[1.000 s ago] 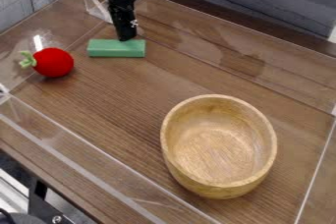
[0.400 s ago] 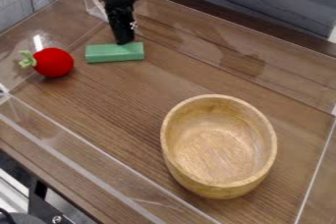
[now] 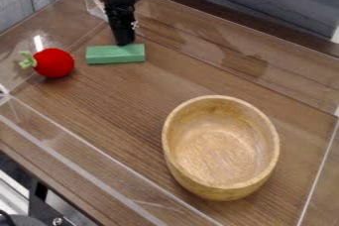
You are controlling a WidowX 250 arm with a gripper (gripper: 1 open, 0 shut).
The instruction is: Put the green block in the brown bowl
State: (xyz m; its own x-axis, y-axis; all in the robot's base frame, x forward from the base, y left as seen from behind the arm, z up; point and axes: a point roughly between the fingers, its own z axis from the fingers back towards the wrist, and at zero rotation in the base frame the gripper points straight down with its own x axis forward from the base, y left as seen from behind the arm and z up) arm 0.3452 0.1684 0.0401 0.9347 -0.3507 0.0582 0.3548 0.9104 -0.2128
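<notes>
Since the earlier frame, block shifted a touch toward the near side; fruit and bowl unmoved. Near to far: brown bowl (image 3: 221, 184) sits nearest, lower right on the desk (image 3: 119, 131), bare wood between it and the desk's right edge. Red fruit (image 3: 55, 62) is near the left edge, just left of the green block (image 3: 115, 54), gap narrow. Block lies flat on the desk, outside the bowl, well apart from it, open wood between. Pincer (image 3: 130, 38) is at the block's far side, closed; can't tell if it touches, no grip visible. Open desk right of it.
</notes>
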